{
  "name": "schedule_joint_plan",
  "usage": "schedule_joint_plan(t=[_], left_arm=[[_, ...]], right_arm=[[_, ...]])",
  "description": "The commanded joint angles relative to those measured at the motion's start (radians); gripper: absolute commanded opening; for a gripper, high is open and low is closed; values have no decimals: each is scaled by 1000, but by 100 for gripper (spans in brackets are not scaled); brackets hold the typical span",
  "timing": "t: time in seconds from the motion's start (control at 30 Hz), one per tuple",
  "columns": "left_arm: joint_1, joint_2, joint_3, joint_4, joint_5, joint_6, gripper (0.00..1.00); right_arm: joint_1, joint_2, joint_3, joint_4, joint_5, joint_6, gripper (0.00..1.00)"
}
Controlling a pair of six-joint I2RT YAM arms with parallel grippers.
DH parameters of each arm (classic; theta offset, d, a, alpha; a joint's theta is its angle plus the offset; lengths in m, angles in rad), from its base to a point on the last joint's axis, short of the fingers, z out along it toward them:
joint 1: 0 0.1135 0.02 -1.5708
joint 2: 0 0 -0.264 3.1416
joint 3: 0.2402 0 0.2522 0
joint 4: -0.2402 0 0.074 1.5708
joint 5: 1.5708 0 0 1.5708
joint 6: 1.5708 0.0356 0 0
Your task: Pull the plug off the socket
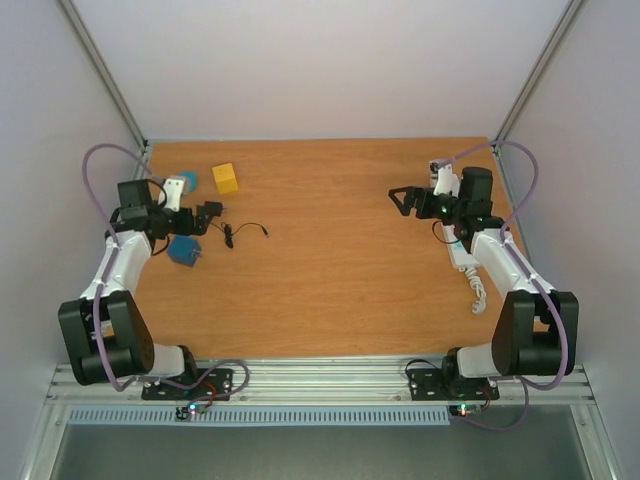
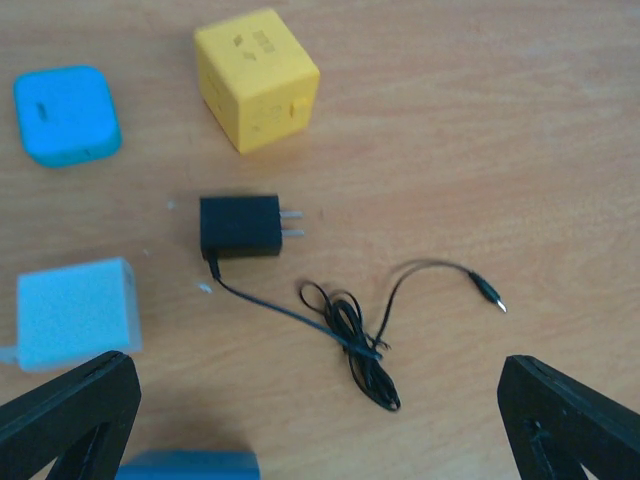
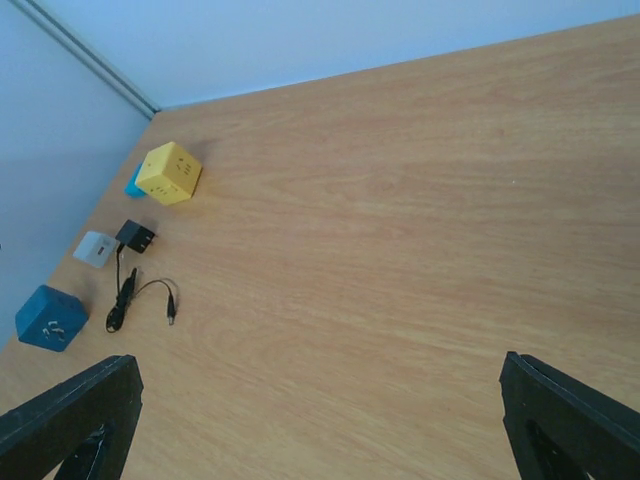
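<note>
White links, black joint housings, lilac looped cables, black wedge-shaped tool fingers

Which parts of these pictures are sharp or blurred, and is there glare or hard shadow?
Top external view: even, soft light, no glare or hard shadow on the table. Left wrist view: the black adapter is sharp; the fingers in the bottom corners are dark, featureless. Right wrist view: the wood grain is clear, the yellow cube small but distinct.

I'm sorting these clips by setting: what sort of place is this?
Likely a robot lab test cell: a left arm and right arm bolted to a metal rail, a wooden table walled in by plain pale panels on aluminium posts.
</note>
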Motion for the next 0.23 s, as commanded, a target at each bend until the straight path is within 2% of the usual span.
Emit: schedule_joint_plan(t=[0.0, 0.2], left_arm=[[-19, -44, -67, 92, -6, 22, 100], [-19, -45, -82, 123, -36, 7, 100]], right_arm=[[2, -33, 2, 54, 10, -9, 99], [2, -45, -14, 72, 10, 3, 99]])
